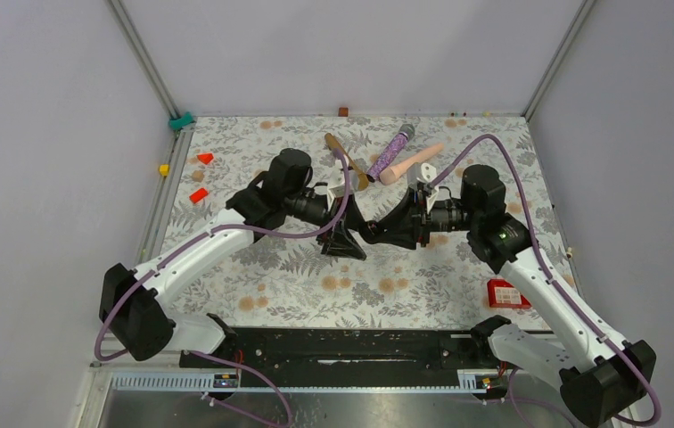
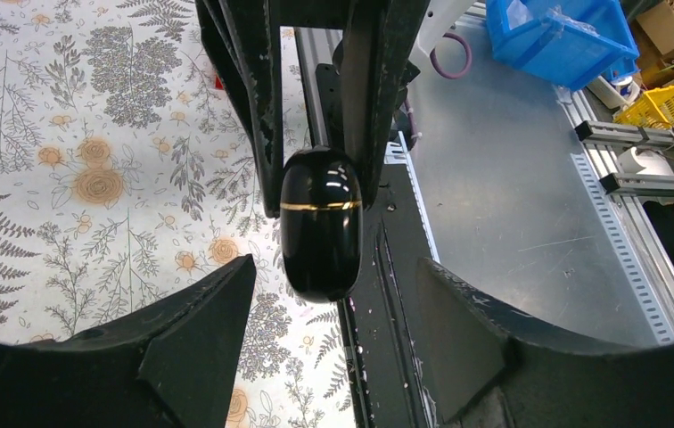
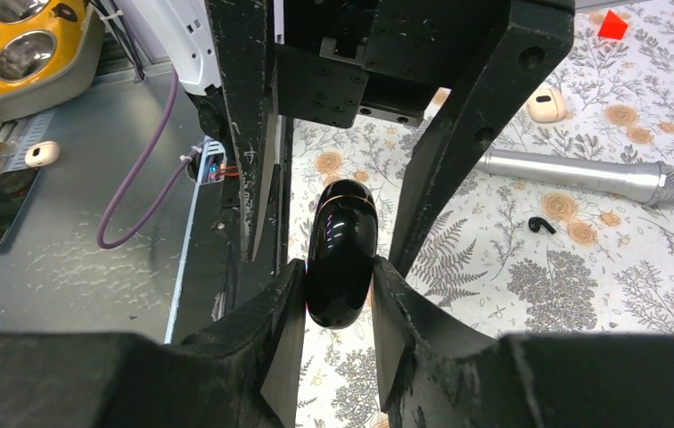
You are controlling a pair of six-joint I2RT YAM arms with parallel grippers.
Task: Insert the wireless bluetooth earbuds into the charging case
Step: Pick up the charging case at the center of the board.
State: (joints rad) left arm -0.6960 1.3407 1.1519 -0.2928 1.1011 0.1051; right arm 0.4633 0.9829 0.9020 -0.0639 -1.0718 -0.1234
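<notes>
The charging case [image 3: 341, 252] is a glossy black oval, closed, with a thin gold seam. My right gripper [image 3: 338, 267] is shut on it and holds it above the table. The case also shows in the left wrist view [image 2: 320, 223], gripped between the right fingers [image 2: 258, 98]. My left gripper [image 2: 335, 290] is open, and the case's near end sits just between its fingertips without touching them. One tiny black earbud [image 3: 541, 225] lies on the floral cloth. In the top view the two grippers, left [image 1: 351, 235] and right [image 1: 387, 230], meet at the table's middle and hide the case.
A silver microphone [image 3: 583, 174] and a beige pebble-shaped case [image 3: 546, 105] lie near the earbud. In the top view, a purple [image 1: 390, 152] microphone, a pink [image 1: 411, 164] stick-like thing and a brown [image 1: 345, 159] wooden thing lie at the back. Red blocks [image 1: 198, 195] sit at the left and a red box [image 1: 505, 292] at the right.
</notes>
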